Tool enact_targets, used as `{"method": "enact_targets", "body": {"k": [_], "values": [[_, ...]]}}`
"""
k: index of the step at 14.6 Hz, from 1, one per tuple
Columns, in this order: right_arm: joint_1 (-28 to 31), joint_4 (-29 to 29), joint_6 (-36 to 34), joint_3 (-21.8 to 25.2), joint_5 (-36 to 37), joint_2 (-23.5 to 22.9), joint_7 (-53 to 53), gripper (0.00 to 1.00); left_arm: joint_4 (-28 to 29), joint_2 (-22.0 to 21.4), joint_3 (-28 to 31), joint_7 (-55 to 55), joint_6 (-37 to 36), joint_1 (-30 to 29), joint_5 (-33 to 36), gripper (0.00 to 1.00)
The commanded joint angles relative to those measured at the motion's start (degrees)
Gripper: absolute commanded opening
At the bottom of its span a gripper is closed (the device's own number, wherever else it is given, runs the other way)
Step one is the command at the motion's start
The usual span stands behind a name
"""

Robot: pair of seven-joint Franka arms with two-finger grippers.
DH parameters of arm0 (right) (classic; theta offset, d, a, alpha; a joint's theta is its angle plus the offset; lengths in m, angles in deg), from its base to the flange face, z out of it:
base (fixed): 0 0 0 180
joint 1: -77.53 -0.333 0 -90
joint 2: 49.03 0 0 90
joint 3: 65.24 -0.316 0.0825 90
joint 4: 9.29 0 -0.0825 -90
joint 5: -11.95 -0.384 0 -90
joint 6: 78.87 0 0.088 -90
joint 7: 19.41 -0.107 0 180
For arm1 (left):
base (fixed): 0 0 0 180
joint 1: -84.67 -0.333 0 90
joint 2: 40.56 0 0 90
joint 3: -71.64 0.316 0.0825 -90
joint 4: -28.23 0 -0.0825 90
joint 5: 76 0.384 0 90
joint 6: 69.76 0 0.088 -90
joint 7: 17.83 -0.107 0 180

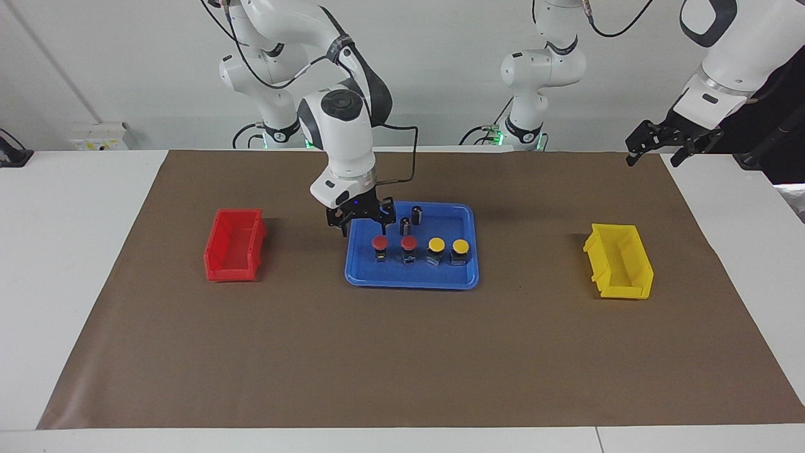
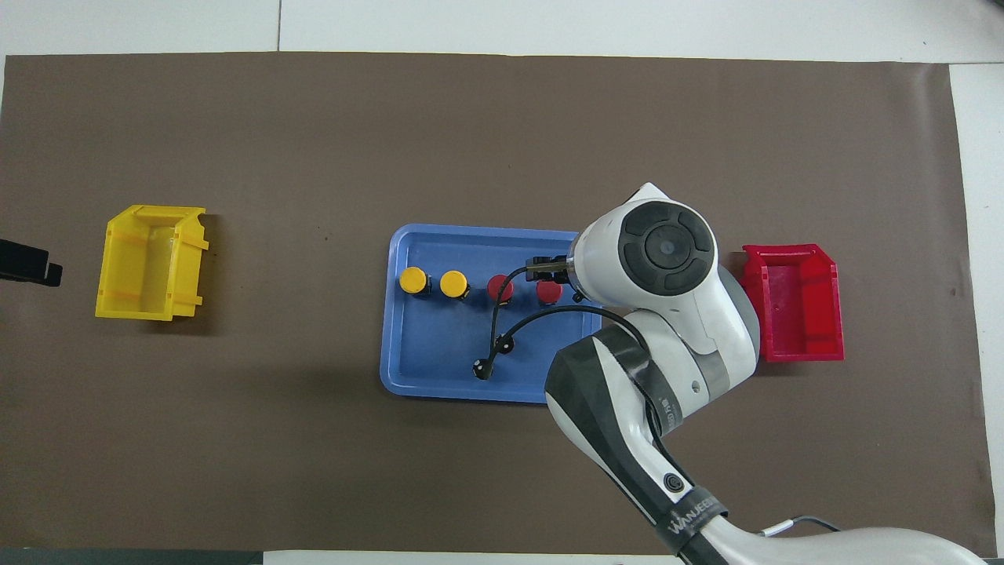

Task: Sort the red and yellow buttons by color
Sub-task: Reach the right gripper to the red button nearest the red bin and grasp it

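Two red buttons (image 1: 380,243) (image 1: 409,243) and two yellow buttons (image 1: 436,244) (image 1: 460,246) stand in a row in the blue tray (image 1: 412,282). In the overhead view the reds (image 2: 548,291) (image 2: 500,288) and yellows (image 2: 452,283) (image 2: 412,280) show in the tray (image 2: 408,377). My right gripper (image 1: 365,221) is open and empty. It hangs low over the tray's end toward the red bin, just above and beside the outer red button. The wrist leaves that button in view from above. My left gripper (image 1: 654,151) is open and waits raised over the mat's edge at its own end, showing at the overhead view's edge (image 2: 27,263).
A red bin (image 1: 234,244) (image 2: 792,302) stands at the right arm's end. A yellow bin (image 1: 619,261) (image 2: 149,263) stands at the left arm's end. Two dark capless cylinders (image 1: 405,225) (image 1: 417,214) stand in the tray, nearer to the robots than the buttons.
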Motion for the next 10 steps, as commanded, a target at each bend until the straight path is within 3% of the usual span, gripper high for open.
{"method": "enact_targets", "body": {"k": [1,4,10], "values": [[-0.5,1.3,3.2,-0.1,0.1,-1.3,-0.6,0.92,1.1,-1.3,-0.2,0.2,-0.8,-0.8,0.8,1.00],[-1.1,1.2,3.5,-0.1,0.3,-2.6,-0.8,0.86,1.3,-1.3,-0.2,0.4,-0.6,-0.8,0.8,1.00],[-2.0,1.3,4.8,-0.1,0.5,-3.2,-0.7,0.83,1.9,-1.5,-0.2,0.5,-0.5,-0.8,0.8,1.00]]}}
